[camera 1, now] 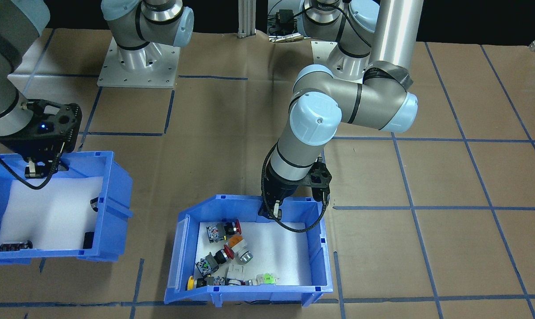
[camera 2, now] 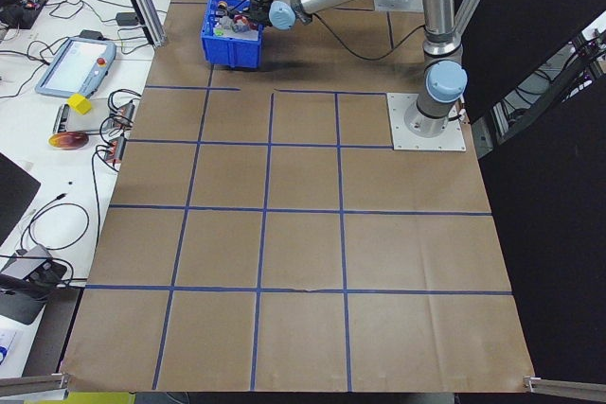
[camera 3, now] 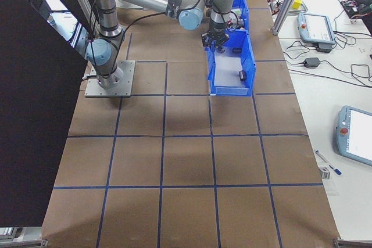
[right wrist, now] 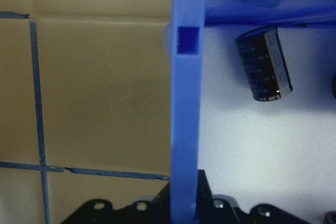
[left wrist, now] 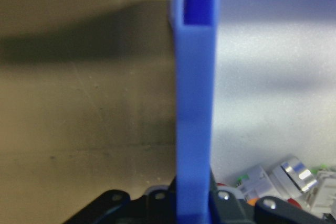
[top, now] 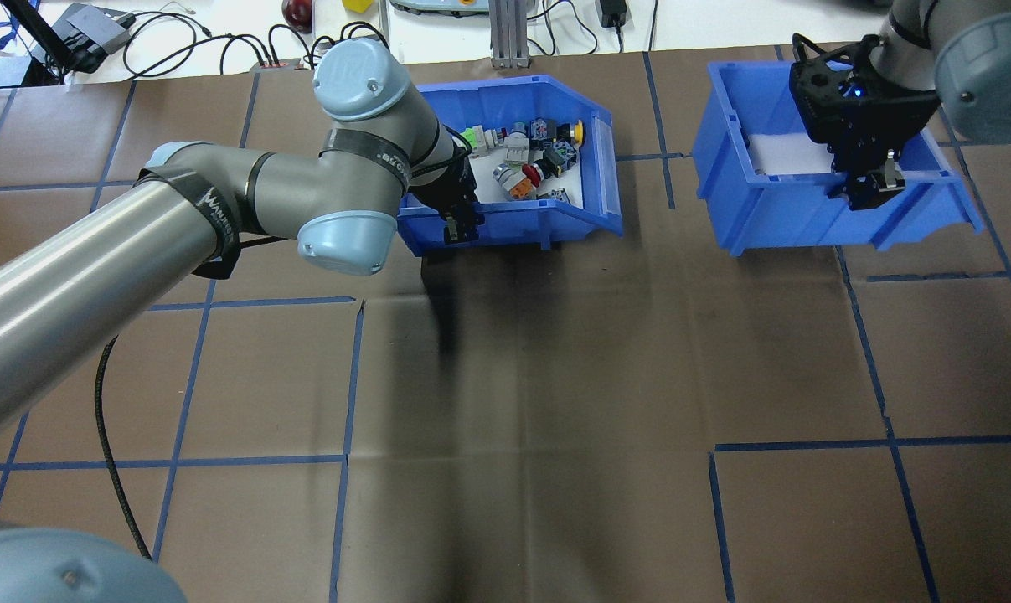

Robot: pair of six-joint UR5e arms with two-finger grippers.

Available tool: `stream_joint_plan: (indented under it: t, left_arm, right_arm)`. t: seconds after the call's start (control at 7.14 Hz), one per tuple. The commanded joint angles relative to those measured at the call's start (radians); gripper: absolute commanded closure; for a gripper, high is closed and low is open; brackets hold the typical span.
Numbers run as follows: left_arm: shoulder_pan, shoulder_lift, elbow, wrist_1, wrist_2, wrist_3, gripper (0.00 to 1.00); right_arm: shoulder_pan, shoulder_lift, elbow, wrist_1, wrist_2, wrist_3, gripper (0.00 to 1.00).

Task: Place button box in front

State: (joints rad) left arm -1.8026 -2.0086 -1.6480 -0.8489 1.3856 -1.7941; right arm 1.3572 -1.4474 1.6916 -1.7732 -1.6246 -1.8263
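Button box wall sits clamped between left fingers, seen only by wrist camera

Brown paper with blue tape gridlines covers the table; the button box sits on it and a second blue bin is held up over it, well apart.

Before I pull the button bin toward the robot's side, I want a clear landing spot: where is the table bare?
The brown paper nearer the robot than both bins, from the button box down to the left arm's base, is bare. It is crowded along the far edge: the second blue bin, and each tool, left and right, on a bin wall.
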Motion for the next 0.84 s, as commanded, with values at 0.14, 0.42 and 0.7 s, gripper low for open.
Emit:
stream_joint_plan:
  t: [0.14,0.42,0.7]
  left_arm:
    - [-0.038,-0.044,0.03,-0.007,0.004,-0.002,0.98]
    - [-0.046,-0.032,0.033,-0.013,0.009,0.002,0.35]
    - [-0.04,-0.01,0.048,-0.083,0.078,-0.002,0.01]
  right_arm:
    - [-0.006,-0.164,0.231,-0.081,-0.006,-0.02,0.95]
    - [-0.018,-0.235,0.339,-0.155,-0.015,-0.053,0.95]
    - [-0.027,-0.28,0.393,-0.184,-0.017,-0.067,0.95]
